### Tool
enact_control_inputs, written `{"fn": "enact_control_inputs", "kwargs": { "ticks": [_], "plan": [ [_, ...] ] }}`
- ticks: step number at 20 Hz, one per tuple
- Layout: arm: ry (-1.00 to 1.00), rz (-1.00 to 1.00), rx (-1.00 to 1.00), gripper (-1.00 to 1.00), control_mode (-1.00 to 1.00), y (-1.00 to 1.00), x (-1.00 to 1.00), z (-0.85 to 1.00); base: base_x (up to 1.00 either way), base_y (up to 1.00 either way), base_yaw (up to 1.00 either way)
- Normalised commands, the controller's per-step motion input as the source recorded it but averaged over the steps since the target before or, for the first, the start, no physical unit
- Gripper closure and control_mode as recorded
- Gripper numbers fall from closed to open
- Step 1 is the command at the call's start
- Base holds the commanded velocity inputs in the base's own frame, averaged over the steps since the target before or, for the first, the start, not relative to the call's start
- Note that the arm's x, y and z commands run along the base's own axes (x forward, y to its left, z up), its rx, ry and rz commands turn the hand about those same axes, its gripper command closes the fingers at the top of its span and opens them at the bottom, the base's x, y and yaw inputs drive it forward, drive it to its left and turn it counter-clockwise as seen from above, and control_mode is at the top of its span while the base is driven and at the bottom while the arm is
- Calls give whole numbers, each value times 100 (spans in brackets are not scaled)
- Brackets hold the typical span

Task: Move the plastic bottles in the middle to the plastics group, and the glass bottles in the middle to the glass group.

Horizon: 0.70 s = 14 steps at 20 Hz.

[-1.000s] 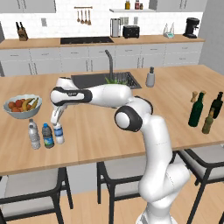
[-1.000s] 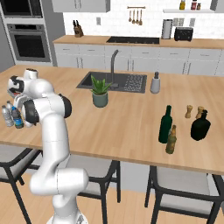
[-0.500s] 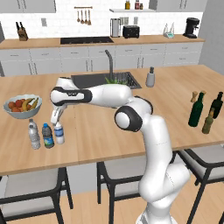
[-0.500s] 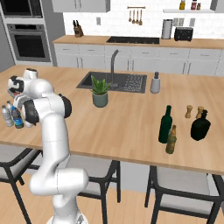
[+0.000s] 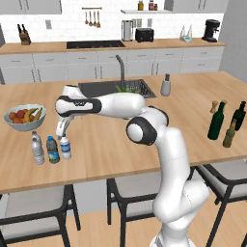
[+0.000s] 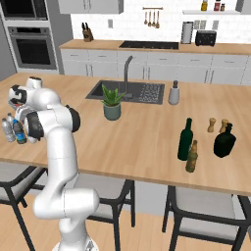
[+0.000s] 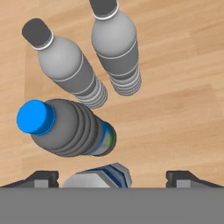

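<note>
The small clear plastic water bottle with a white cap and blue label (image 5: 65, 148) stands upright on the wooden island counter (image 5: 111, 144), just beside the darker blue-capped bottle (image 5: 52, 149) and the pale-labelled clear bottle (image 5: 37, 148). The two-finger gripper (image 5: 61, 135) hangs just above it, fingers spread wide on either side and holding nothing. Well apart at the counter's far end, the tall dark green glass bottle (image 6: 185, 139) stands by the olive-brown bottle (image 6: 191, 157) and the blackish bottle (image 6: 225, 140).

You see a fruit bowl (image 5: 24, 117) on the wooden counter (image 5: 111, 149) at the left. A small potted plant (image 6: 112, 104) stands beside the sink (image 6: 142, 92), and a grey shaker (image 6: 173, 93) stands near its other side.
</note>
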Motion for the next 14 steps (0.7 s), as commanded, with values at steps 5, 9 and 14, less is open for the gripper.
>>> {"fn": "enact_control_inputs", "kwargs": {
  "ticks": [5, 9, 14],
  "plan": [
    [-3, 0, 0, -100, -100, 0, -5, 5, 0, 0, 0],
    [-11, 0, 0, -100, -100, -3, -31, 26, 0, 0, 0],
    [-7, 0, 0, -100, -100, -13, -32, 40, 0, 0, 0]
  ]
}}
